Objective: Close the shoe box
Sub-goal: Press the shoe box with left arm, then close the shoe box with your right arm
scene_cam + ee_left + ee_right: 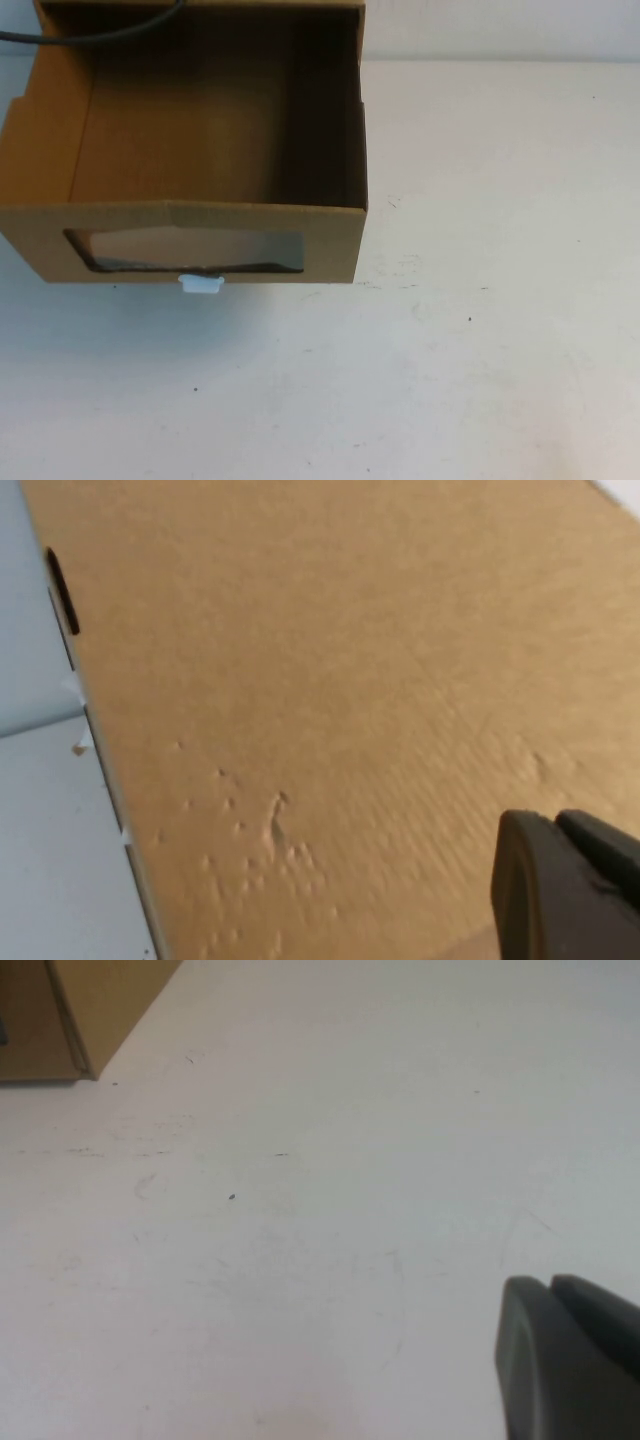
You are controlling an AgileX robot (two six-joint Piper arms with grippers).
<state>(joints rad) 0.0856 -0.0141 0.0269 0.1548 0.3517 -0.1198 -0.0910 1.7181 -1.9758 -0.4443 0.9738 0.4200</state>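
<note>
The shoe box (330, 240) is a brown cardboard drawer box at the table's left. Its drawer is pulled out toward me, open on top and empty inside. The front has a wide clear window (185, 250) with a small white pull tab (201, 284) below it. Neither gripper shows in the high view. My left gripper (555, 820) is shut and empty, close against a flat brown side of the box (350, 680). My right gripper (550, 1282) is shut and empty over bare white table, with a box corner (90, 1000) at some distance.
The white table (480, 300) stretches in front of and to the right of the box. A black cable (90, 35) crosses the box's far left corner. The table also shows beside the cardboard in the left wrist view (40, 830).
</note>
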